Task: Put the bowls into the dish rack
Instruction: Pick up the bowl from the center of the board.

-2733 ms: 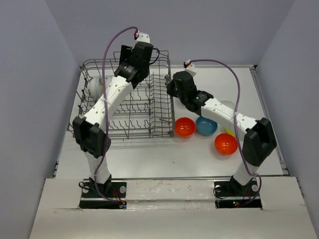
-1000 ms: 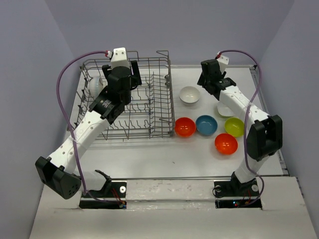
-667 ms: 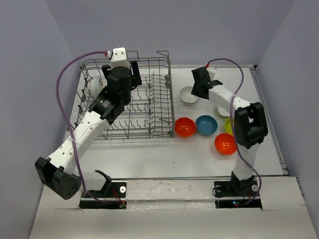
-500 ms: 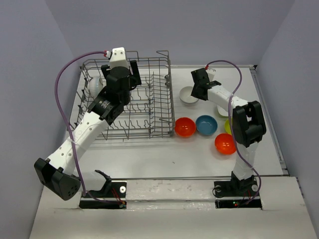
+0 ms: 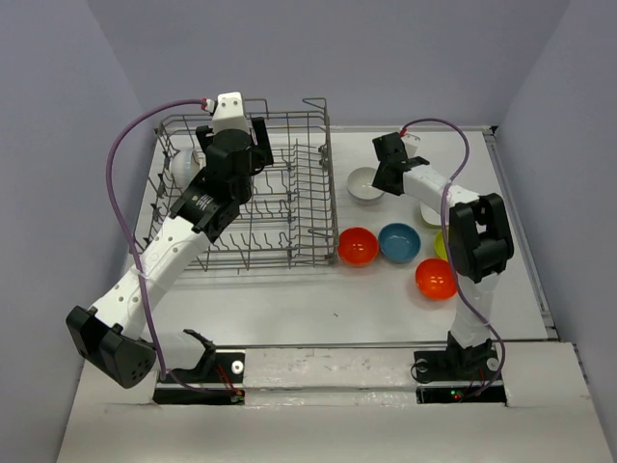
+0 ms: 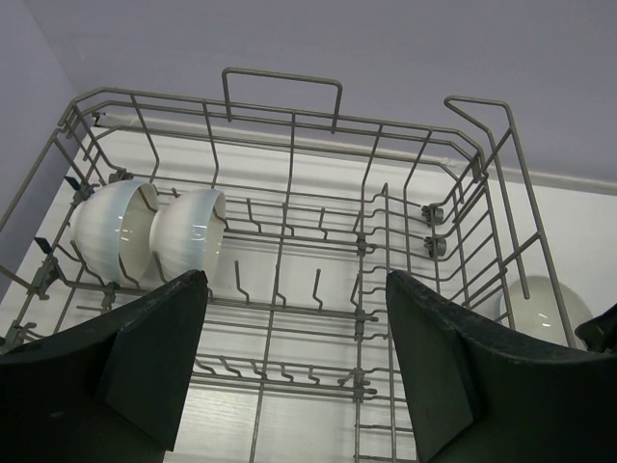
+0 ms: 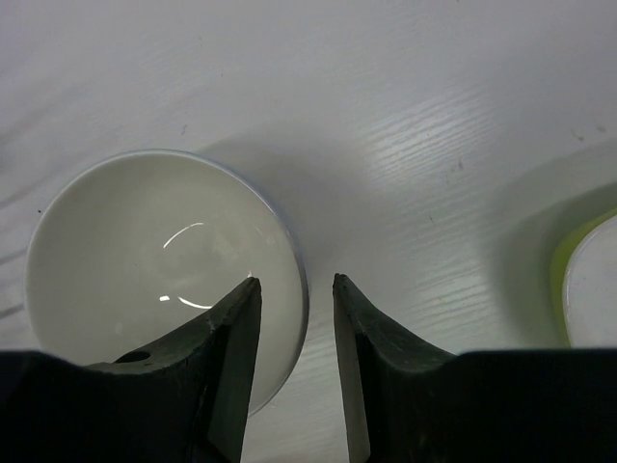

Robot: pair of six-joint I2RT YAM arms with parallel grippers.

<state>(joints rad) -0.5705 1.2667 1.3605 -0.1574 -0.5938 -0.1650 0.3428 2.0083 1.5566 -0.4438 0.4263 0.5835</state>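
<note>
Wrist-only: right end effector (image 7: 295,282) straddles bowl (image 7: 145,251) rim.

Plain pale lavender walls (image 5: 58,145) close in on three sides. The table (image 5: 308,299) is white with a faint wood grain. A thin metal rail (image 5: 328,344) runs along its near edge, and a cream board (image 5: 328,424) lies nearer still. The light is soft and even, with mild shadows.

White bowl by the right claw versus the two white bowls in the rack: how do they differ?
The table bowl sits upright; the rack bowls stand on edge in the dish rack. The right gripper straddles the table bowl's rim; no gripper touches the rack bowls. All are glossy white.
</note>
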